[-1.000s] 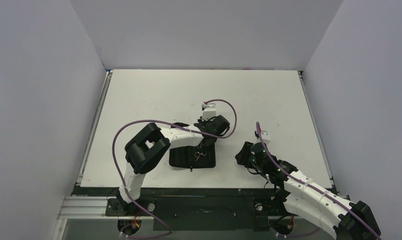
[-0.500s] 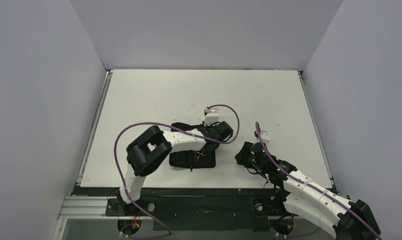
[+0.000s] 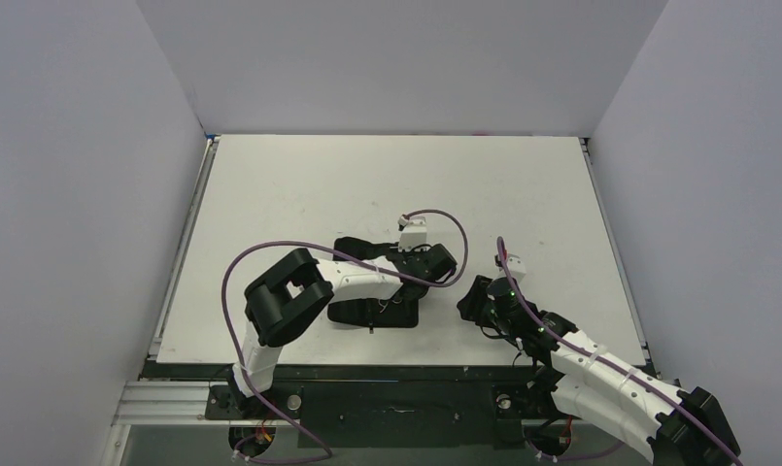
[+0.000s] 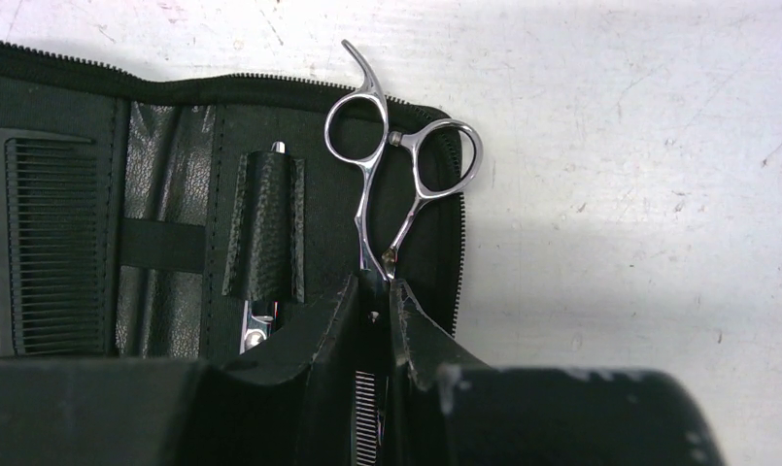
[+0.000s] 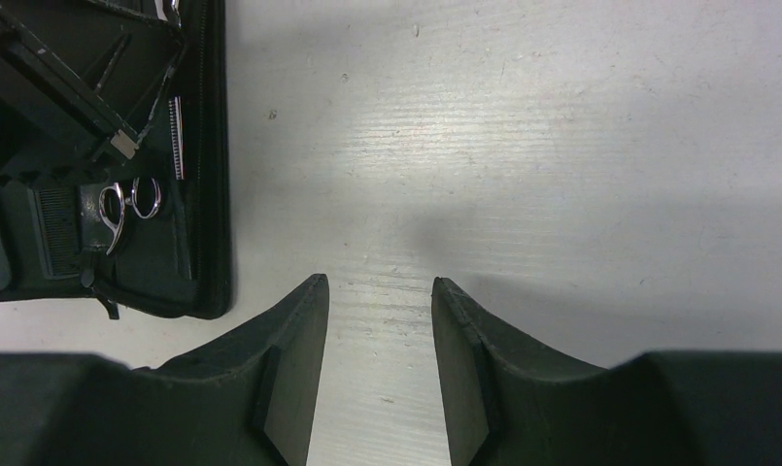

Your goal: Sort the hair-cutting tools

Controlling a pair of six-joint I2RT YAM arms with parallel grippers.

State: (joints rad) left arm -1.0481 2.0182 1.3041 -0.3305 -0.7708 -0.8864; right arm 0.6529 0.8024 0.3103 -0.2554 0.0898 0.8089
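Note:
My left gripper [image 4: 375,291] is shut on the blades of the thin silver scissors [image 4: 366,209]. Their two finger rings point away from me over the right side of the open black zip case [image 4: 173,116]. I cannot tell whether the rings rest on the case. A black comb [image 4: 37,243] lies in the case's left part. From above, the left gripper [image 3: 406,289] is over the case [image 3: 353,313]. My right gripper [image 5: 379,286] is open over bare table to the right of the case [image 5: 207,243], with nothing between its fingers. The scissors [image 5: 115,209] show in the right wrist view too.
A strap pocket [image 4: 268,228] in the case holds another metal tool. The white table [image 3: 319,194] has grey walls on three sides. The right gripper [image 3: 472,301] is a short way right of the case.
The left wrist has moved toward the near edge and slightly right over the case, carrying the scissors with it. The right arm has stayed still.

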